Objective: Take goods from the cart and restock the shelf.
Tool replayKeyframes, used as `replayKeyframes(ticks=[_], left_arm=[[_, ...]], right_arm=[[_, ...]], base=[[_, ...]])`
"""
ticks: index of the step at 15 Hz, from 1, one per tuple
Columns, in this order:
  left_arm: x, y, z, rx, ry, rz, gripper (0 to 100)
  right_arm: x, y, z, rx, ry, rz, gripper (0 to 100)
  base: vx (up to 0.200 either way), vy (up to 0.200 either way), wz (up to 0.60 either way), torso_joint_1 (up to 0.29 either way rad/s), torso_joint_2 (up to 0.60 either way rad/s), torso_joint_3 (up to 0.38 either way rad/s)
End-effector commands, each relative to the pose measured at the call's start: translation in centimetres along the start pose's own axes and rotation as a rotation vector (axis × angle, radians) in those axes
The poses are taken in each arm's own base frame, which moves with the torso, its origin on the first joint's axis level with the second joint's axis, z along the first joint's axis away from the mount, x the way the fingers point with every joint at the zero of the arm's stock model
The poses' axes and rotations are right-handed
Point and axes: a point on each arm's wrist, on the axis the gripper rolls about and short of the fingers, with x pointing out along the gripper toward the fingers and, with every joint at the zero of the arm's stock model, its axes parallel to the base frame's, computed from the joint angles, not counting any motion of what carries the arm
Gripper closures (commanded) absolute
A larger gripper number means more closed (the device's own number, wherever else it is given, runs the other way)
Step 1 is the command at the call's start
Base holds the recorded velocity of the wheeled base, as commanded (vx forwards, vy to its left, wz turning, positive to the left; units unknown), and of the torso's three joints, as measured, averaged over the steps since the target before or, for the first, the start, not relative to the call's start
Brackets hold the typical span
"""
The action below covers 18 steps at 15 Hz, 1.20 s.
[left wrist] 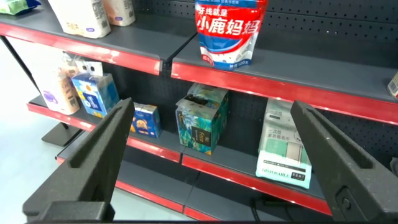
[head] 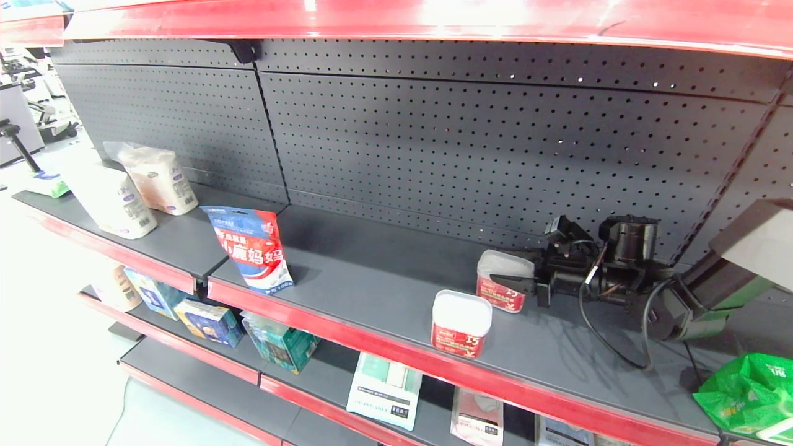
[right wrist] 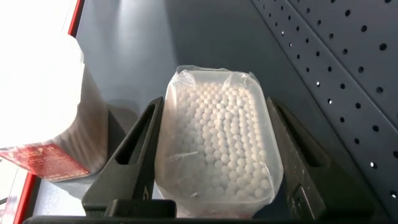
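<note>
operator: what am i looking at, going left to right?

spotter: your left end effector (left wrist: 211,106) is hanging in front of the lower shelves (left wrist: 249,179), with its fingers spread wide and nothing between them. up on the shelf (head: 372,272), the blue-and-red pouch (head: 253,248) is standing near the front edge. to its right, a first swab box (head: 461,322) is sitting right at that edge. just behind and right of it, your right end effector (head: 517,285) is gripping the second swab box (head: 499,272) from both sides. it is holding that box upright, farther back toward the pegboard (head: 495,136).

operator: so which step am i in?

spotter: i'd say you are placing it. the box is looking level with the shelf board, though i cannot tell whether it is touching down. next you are needing to settle it flat and spread the fingers just enough to free it. then you are wanting to draw straight back toward the right, so you are not nudging the first box off the edge.
</note>
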Motion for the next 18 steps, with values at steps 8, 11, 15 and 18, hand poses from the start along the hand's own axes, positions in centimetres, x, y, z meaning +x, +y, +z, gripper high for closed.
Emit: replayKeyframes(ticks=[8, 11, 15, 18], left_arm=[[0.0, 0.0, 0.0, -0.001, -0.001, 0.0, 0], [0.0, 0.0, 0.0, 0.001, -0.001, 0.0, 0], [0.0, 0.0, 0.0, -0.001, -0.001, 0.0, 0], [0.0, 0.0, 0.0, -0.001, -0.001, 0.0, 0]], right_arm=[[-0.1, 0.2, -0.2, 0.01, 0.01, 0.0, 0], [-0.2, 0.3, 0.2, 0.007, 0.002, -0.002, 0], [-2.2, 0.5, 1.0, 0.013, 0.004, -0.037, 0], [-3.9, 1.4, 0.9, 0.04, 0.024, -0.05, 0]], base=[[0.0, 0.0, 0.0, 0.0, 0.0, 0.0], [0.0, 0.0, 0.0, 0.0, 0.0, 0.0], [0.0, 0.0, 0.0, 0.0, 0.0, 0.0], [0.0, 0.0, 0.0, 0.0, 0.0, 0.0]])
